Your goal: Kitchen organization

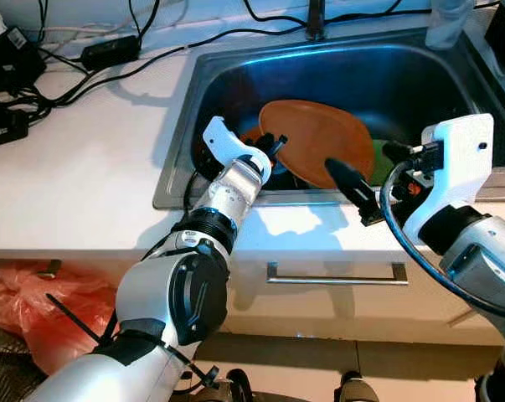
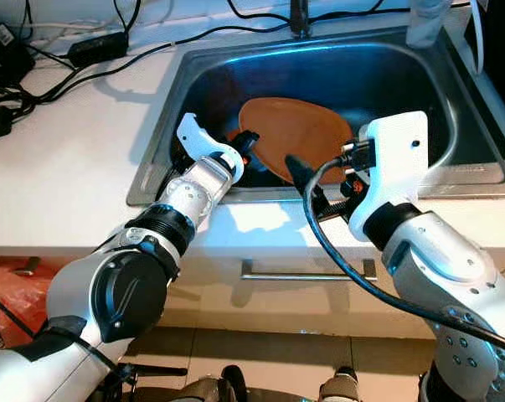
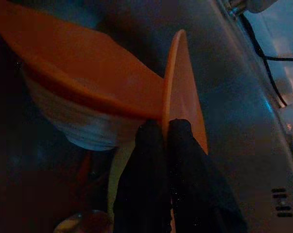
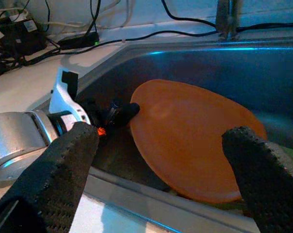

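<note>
Pinching the orange plate's [image 1: 317,149] rim inside the sink [image 1: 419,75] with our left gripper [image 3: 166,133], we hold the right gripper [image 4: 161,160] spread wide over the front edge, cables [image 1: 110,71] cluttering the countertop [image 1: 76,176].

Bright light glares off the white surface [image 1: 85,167], the sink [image 1: 419,75] lies in bluish shade, and the left wrist view is dim and murky.

orange plate [image 1: 319,151] | tilted on edge | in sink [image 1: 419,75]
</note>
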You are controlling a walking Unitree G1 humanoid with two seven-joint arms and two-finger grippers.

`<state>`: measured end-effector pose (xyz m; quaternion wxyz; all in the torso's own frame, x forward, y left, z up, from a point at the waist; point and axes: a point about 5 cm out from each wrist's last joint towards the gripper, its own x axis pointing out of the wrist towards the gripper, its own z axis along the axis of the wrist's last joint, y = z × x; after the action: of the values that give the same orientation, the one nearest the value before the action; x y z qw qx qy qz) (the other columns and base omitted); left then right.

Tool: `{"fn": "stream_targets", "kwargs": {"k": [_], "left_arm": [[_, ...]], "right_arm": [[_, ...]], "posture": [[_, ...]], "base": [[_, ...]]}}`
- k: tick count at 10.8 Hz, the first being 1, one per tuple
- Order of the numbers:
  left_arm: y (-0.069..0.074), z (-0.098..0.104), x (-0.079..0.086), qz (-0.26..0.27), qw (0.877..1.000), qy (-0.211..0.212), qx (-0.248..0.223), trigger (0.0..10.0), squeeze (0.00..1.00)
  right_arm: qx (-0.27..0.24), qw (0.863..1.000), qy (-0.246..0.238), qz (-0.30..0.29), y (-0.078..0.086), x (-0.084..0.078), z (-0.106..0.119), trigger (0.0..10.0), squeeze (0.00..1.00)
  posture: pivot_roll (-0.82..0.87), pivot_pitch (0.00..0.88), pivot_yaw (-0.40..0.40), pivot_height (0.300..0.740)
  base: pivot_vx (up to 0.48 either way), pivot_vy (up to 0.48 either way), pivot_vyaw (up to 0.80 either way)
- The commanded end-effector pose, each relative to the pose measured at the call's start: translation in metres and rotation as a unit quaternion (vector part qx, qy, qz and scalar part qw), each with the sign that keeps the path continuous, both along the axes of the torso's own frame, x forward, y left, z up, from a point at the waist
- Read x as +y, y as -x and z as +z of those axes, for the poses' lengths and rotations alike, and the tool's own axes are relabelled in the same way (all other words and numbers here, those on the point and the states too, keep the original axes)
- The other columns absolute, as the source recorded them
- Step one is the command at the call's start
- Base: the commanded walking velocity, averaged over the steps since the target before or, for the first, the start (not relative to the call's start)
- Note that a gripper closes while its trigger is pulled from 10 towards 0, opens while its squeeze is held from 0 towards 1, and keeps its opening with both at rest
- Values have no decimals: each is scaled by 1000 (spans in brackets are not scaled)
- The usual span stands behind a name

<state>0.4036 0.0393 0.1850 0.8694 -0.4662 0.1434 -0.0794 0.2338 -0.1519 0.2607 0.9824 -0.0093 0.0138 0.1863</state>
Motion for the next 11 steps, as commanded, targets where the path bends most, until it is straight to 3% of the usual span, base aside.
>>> {"fn": "stream_targets", "kwargs": {"k": [1,3,5,6,7,9,11], "left_arm": [[9,-28,-1,-2,998,-11,56,0,0],[10,-31,-1,-1,997,-40,63,0,0],[11,-36,3,15,995,-54,80,4157,0],[11,-40,7,28,994,-53,92,4941,902],[11,-41,10,40,993,-43,100,10000,1000],[8,-36,15,63,992,8,105,10000,1000],[6,-33,17,68,992,19,102,10000,1000]], "right_arm": [[0,1000,1,2,1,2,1,10000,0],[4,1000,2,-1,2,2,1,10000,0],[4,1000,2,-2,0,1,2,10000,0],[4,1000,1,3,-1,3,3,10000,0],[4,1000,2,6,-1,4,3,10000,0],[4,1000,6,6,0,2,4,10000,0],[6,1000,9,4,0,0,4,10000,0]], "posture": [[-355,221,186,740],[-361,220,181,740],[-359,218,172,740],[-359,217,169,740],[-362,216,168,740],[-377,213,163,740],[-379,208,152,740]], "base": [[0,0,0],[0,0,0],[0,0,0],[0,0,0],[0,0,0],[0,0,0],[0,0,0]]}}
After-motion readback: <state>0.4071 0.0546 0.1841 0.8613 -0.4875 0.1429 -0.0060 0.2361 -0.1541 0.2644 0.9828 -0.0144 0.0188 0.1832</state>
